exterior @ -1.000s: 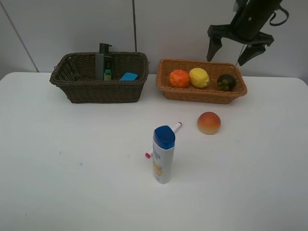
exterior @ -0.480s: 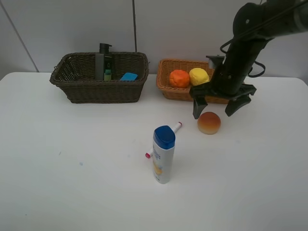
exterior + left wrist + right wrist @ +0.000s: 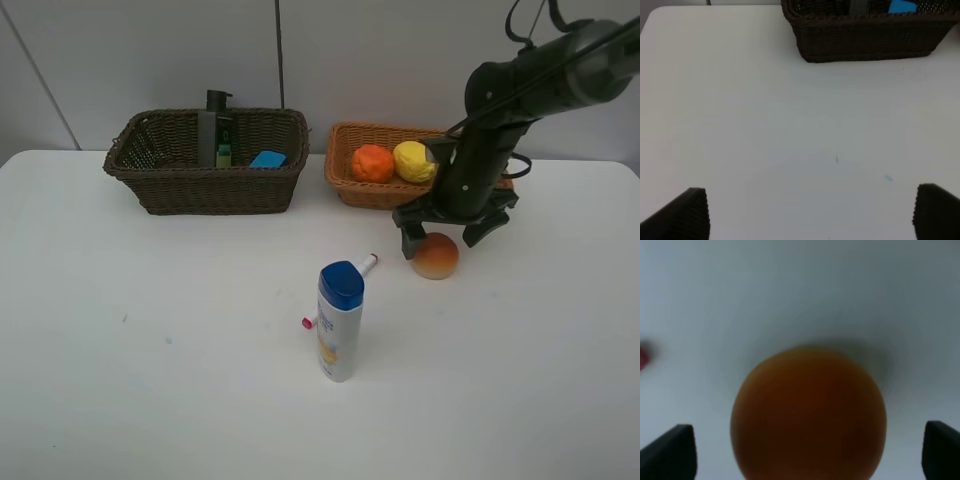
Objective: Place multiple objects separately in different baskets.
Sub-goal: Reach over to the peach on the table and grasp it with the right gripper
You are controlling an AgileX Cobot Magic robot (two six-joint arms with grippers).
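Lower now, my right gripper [image 3: 441, 238] straddles the red-yellow peach [image 3: 436, 260], jaws spread wide. If one finger touches first, I risk rolling it across the desk [image 3: 150, 350].

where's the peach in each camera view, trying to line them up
exterior high: peach on the table, just in front of the tan basket, between the tips of the open right claw.
left wrist: not in it.
right wrist: peach fills the centre, blurred.
shared landmark: the right claw, with a tip on either side of the peach in both of those views.
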